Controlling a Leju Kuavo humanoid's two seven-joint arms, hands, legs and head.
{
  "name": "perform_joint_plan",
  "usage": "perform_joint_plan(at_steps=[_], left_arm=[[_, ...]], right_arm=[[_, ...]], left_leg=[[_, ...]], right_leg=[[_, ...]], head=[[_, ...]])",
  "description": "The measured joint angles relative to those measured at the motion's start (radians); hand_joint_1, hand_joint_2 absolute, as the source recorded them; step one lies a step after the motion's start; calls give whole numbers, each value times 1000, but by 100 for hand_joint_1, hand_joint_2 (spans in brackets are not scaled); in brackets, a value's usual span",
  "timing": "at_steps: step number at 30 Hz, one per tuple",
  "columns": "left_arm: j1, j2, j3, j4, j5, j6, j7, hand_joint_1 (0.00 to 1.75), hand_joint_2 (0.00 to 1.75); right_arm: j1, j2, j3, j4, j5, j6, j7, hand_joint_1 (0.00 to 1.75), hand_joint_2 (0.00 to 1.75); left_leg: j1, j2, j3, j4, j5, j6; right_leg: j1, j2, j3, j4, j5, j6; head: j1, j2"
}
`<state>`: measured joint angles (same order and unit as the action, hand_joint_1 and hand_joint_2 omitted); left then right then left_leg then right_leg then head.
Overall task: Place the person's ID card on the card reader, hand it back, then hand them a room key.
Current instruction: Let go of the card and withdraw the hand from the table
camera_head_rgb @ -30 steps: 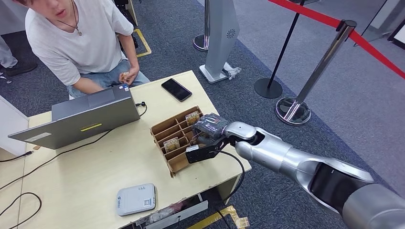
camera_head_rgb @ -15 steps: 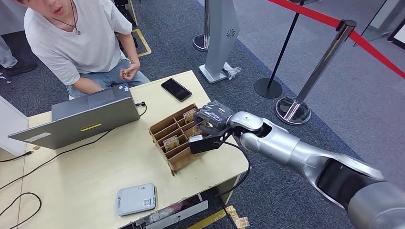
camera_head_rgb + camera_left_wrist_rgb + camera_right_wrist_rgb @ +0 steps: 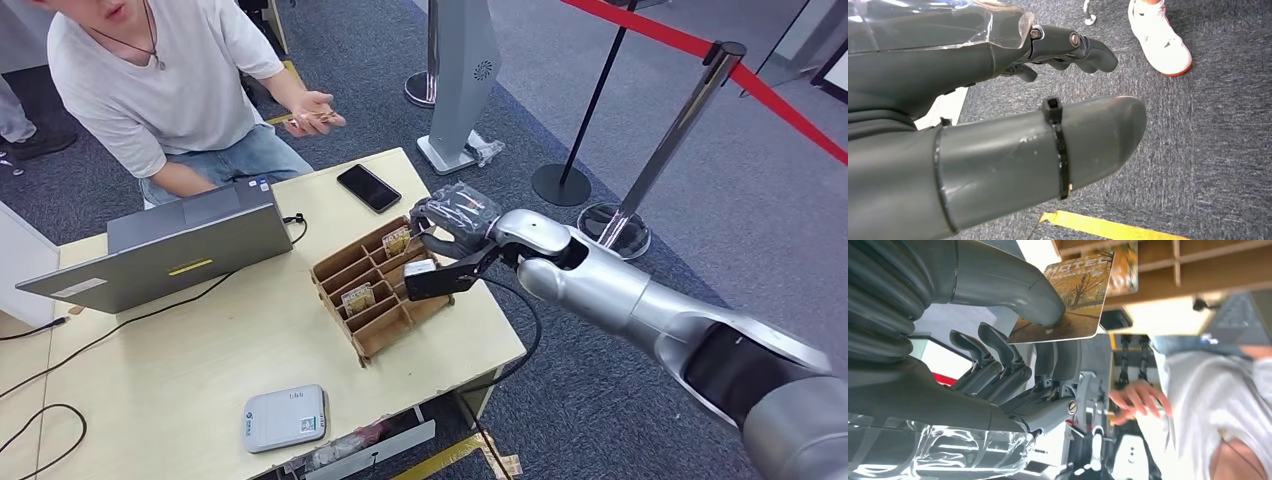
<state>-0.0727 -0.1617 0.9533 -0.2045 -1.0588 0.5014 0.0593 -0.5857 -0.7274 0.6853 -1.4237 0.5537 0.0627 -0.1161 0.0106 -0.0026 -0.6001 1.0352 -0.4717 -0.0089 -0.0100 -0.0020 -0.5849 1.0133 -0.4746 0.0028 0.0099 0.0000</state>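
Note:
In the right wrist view my right hand (image 3: 998, 365) pinches a room key card (image 3: 1068, 305), printed with autumn trees, between thumb and fingers. From the head view, that right hand (image 3: 452, 222) hovers just above the far right end of the cardboard card organizer (image 3: 372, 292), where other key cards (image 3: 358, 299) stand in slots. The person (image 3: 160, 80) sits beyond the table and holds a hand (image 3: 315, 108) out palm up with something small in it. The white card reader (image 3: 285, 417) lies near the table's front edge. My left hand (image 3: 998, 100) hangs over the carpet, holding nothing.
A grey laptop (image 3: 170, 245) stands at the far left of the table (image 3: 200, 350), with cables trailing off it. A black phone (image 3: 369, 187) lies at the far right corner. Stanchions (image 3: 615, 230) with a red belt stand on the carpet to the right.
My right hand has risen from the organizer and moved away from me with the key card. The person has lifted a hand from the lap and stretched it out.

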Motion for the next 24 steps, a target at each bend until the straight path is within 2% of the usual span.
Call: perform_joint_plan(at_steps=[3,6,12,18,24], left_arm=[[0,0,0,0,-3,-1,-3,0,0],[-1,0,0,0,-13,-4,-9,0,0],[-4,-1,0,0,-36,-9,-10,0,0],[-7,-1,-2,0,-53,-9,5,0,0],[-7,0,-2,0,-53,-6,30,0,0]], right_arm=[[-9,7,-2,-8,4,-31,-20,175,175],[-14,41,-1,-2,52,-123,-37,175,175],[-36,175,13,78,188,-314,-52,175,175],[-96,334,34,224,300,-428,-54,175,175],[-158,446,54,369,347,-516,-61,175,175]], left_leg=[[0,0,0,0,0,0],[0,0,0,0,0,0],[1,1,0,-1,0,0],[1,1,1,-1,1,-1],[0,1,0,-1,1,-1]], right_leg=[[0,0,0,0,0,0],[0,0,0,0,0,0],[1,0,0,1,0,0],[1,1,0,1,0,0],[1,1,0,1,0,0]], head=[[0,0],[0,0],[0,0],[0,0],[0,0]])
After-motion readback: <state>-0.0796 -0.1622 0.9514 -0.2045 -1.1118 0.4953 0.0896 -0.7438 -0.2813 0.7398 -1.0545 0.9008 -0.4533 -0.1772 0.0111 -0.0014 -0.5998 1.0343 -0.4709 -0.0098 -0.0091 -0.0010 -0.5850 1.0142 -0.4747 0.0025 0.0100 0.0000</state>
